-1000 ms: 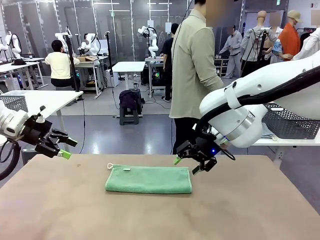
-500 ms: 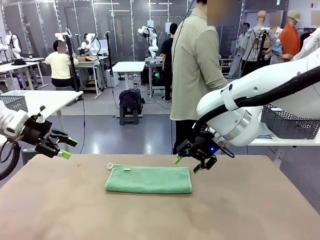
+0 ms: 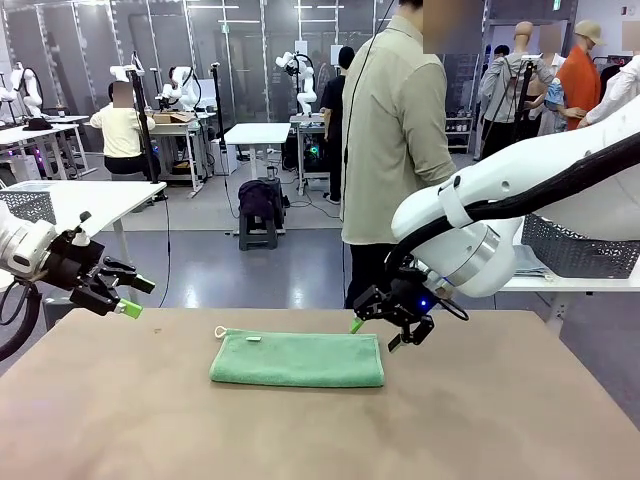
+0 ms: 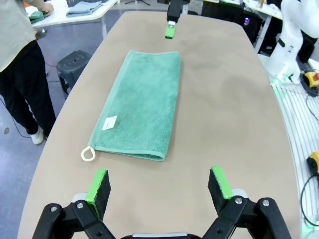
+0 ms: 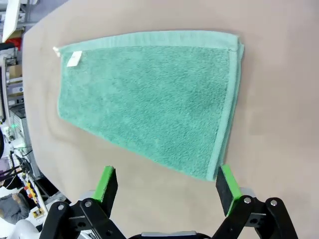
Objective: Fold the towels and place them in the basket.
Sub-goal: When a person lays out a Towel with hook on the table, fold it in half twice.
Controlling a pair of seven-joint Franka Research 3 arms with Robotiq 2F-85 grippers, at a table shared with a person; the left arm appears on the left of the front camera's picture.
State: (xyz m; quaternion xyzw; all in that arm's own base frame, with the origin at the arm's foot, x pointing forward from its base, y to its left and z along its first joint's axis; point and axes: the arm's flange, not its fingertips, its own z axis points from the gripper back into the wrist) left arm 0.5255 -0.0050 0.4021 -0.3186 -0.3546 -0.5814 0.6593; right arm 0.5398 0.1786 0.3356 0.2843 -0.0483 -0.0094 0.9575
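Folded green towel (image 3: 297,360) lies under right claw (image 3: 375,335), apparently untouched.

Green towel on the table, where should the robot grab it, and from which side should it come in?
Probably its short end on the robot's right, pinched from above. The green towel lies flat on the table, so only an edge offers purchase, and that end shows stacked layers. The right gripper hovers open over it.
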